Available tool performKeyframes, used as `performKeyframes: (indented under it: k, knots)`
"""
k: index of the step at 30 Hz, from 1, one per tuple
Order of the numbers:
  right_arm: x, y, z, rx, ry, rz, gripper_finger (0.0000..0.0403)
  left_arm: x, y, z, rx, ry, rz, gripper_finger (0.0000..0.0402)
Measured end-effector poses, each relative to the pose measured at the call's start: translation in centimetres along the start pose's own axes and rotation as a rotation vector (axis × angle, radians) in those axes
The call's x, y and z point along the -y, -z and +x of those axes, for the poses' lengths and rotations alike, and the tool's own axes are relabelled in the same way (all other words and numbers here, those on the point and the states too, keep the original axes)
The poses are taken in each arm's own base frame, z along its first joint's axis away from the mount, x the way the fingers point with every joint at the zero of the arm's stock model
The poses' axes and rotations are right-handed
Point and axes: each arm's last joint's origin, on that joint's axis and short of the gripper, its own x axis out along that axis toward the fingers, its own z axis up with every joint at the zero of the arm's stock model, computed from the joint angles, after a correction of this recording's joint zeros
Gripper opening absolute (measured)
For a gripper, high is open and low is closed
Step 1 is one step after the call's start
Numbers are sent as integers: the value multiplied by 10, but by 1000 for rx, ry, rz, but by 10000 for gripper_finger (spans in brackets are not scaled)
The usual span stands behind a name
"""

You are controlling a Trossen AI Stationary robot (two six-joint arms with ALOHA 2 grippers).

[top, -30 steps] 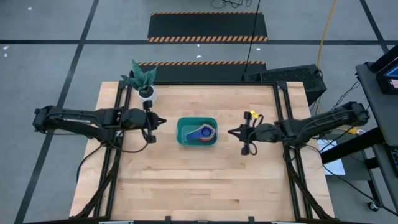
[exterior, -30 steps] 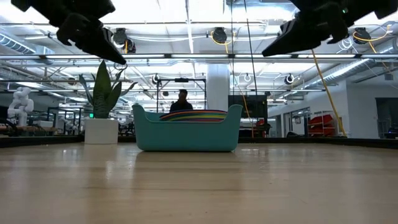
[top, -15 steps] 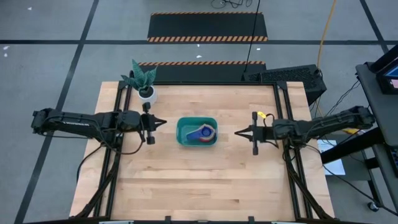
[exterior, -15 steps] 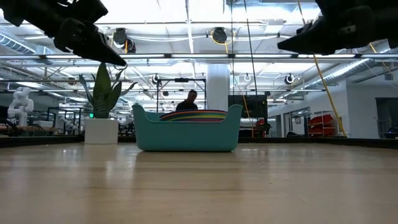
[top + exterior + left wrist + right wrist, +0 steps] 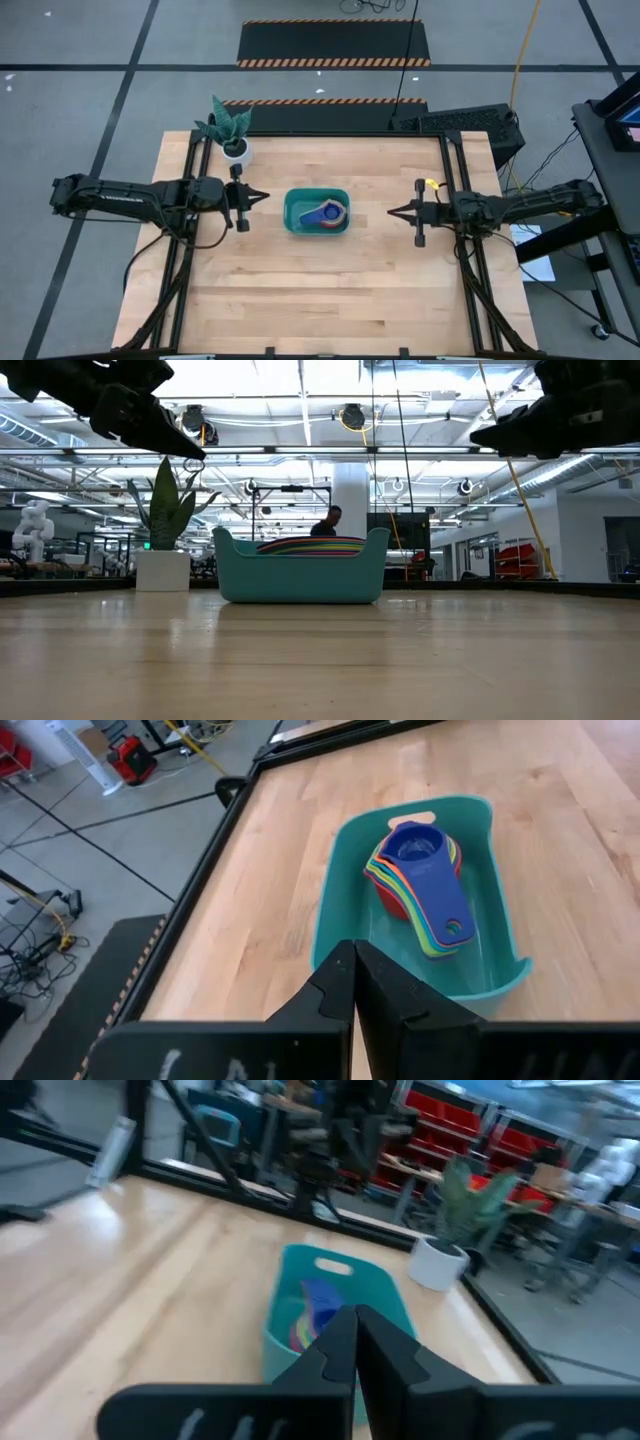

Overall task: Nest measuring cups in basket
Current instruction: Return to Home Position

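High view showed the basket (image 5: 290, 212) near the middle of the surface (image 5: 320, 290). The measuring cups (image 5: 326, 213) sat inside it, one in another, with the dark blue cup (image 5: 425, 860) on top. The left fingers (image 5: 259, 197) hung in the air at 9 o'clock from the basket, a little apart from it, pressed together and holding nothing. The right fingers (image 5: 392, 211) hung at 3 o'clock, farther from the basket, also pressed together and empty. A white pot (image 5: 235, 150) with a green plant stood at 10 o'clock from the basket.
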Motion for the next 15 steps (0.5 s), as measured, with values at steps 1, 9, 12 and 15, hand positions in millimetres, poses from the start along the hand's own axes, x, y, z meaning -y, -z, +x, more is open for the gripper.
performKeyframes:
  k: [1, 9, 12, 15]
  knots:
    - [0, 0, -1, 7, -5, 0, 0, 0, 0, 0, 0, 0, 0, 10]
    - [1, -3, -9, 45, -18, 10, 0, 0, 0, 0, 0, 1, -18, 10]
    - [1, -3, -12, 42, -19, 25, 0, 0, 0, 0, 0, 1, -19, 10]
    - [2, -2, -15, 33, -20, 26, 0, 0, 0, 0, -1, 1, -22, 10]
